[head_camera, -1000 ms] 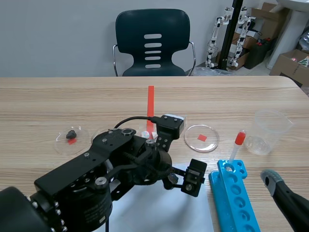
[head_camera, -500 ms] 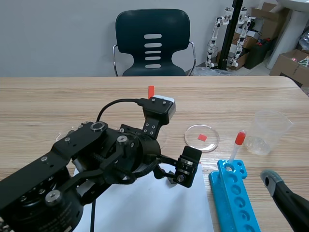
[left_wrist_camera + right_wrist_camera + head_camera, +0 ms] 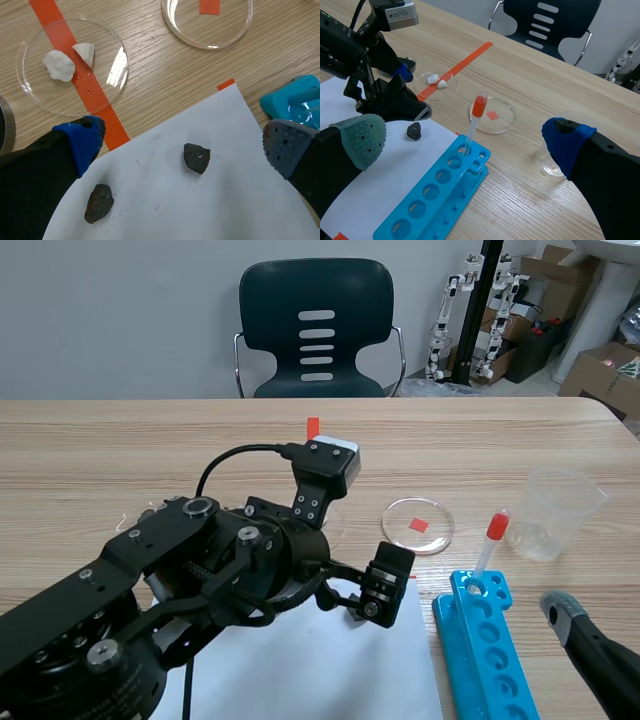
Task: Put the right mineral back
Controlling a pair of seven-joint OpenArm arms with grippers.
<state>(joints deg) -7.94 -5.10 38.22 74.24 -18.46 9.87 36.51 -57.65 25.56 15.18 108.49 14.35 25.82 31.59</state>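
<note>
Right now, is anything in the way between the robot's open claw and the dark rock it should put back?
Nothing visible. The left gripper hangs open straight over the right mineral on the white paper, with only air between. From there to the empty dish lies just paper and bare table.

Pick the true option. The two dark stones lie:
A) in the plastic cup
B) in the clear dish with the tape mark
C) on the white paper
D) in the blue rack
C: both dark stones rest on the white paper, while the clear dish holds no stone.
</note>
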